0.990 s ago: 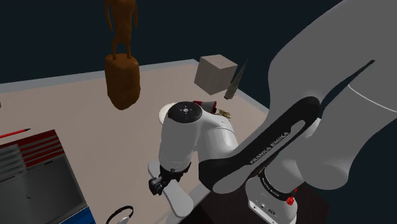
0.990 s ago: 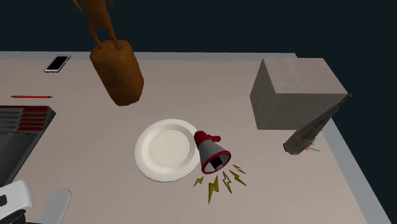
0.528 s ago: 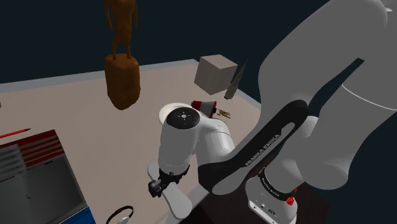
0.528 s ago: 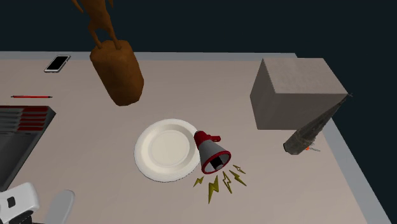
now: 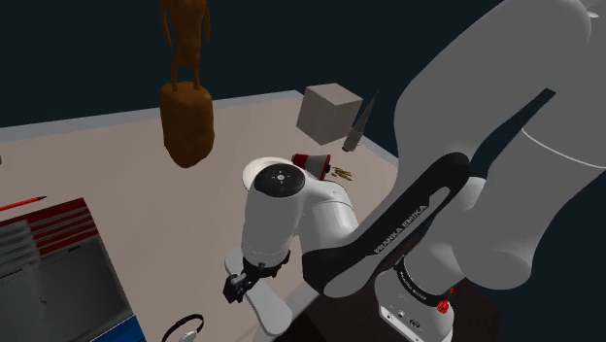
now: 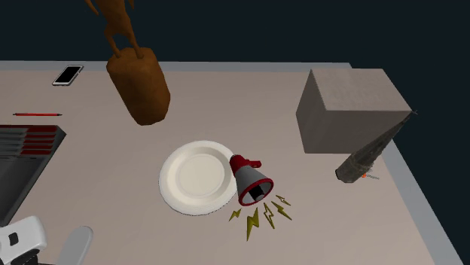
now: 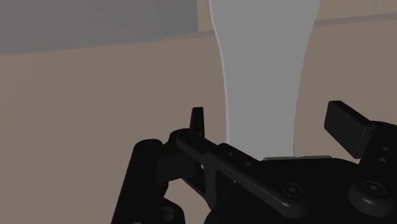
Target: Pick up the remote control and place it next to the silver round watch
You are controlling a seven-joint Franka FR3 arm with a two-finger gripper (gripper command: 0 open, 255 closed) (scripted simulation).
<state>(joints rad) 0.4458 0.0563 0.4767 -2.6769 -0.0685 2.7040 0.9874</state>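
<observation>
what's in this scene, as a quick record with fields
gripper: open, low over the table, one finger on each side of the remote, neither touching it
remote: pale grey, long, lying flat, not yet gripped
watch: on the table, apart from the remote, toward the shoulder view's lower left
other things: brown statue, white plate, red megaphone touching the plate, grey box
task state: pick-up not yet done
</observation>
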